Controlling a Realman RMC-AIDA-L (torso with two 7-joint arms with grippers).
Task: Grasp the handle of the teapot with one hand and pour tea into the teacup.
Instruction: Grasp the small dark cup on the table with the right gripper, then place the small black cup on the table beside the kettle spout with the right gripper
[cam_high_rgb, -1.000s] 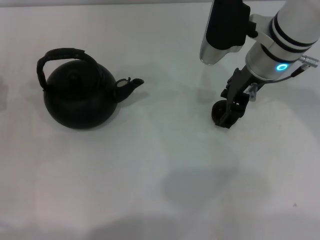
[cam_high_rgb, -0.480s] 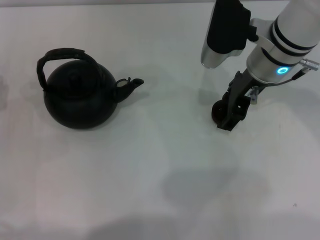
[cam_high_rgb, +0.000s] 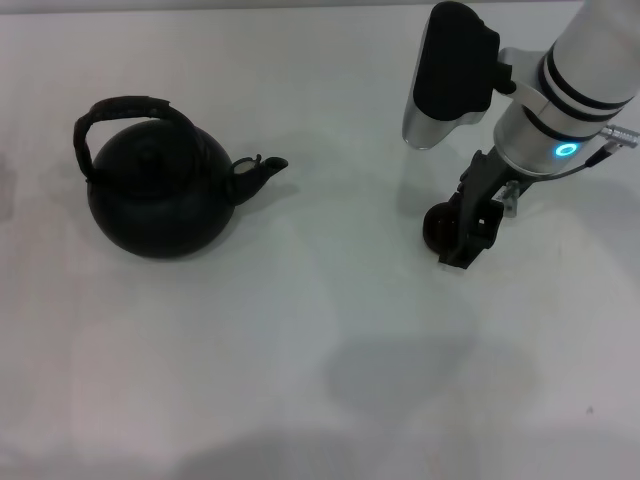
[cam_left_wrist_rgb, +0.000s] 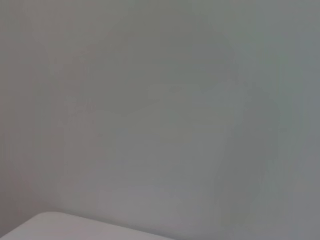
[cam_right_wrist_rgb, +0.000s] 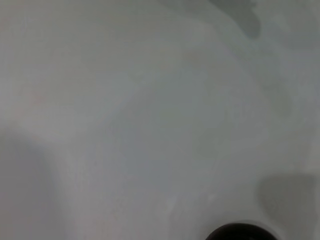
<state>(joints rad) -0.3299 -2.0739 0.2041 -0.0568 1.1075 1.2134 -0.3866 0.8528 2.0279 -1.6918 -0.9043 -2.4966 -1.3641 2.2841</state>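
A plain white worktop (cam_high_rgb: 300, 330) fills the head view from edge to edge, smooth and matte. A broad soft grey shadow (cam_high_rgb: 410, 375) lies on it in the lower middle of the frame, a little right of centre, and a fainter dark band runs along the bottom edge. At the far left edge, about a third of the way down, a dim grey smudge shows; what it is cannot be told. The left wrist view shows only flat pale grey, with a lighter rounded corner (cam_left_wrist_rgb: 60, 227) at the lower left.
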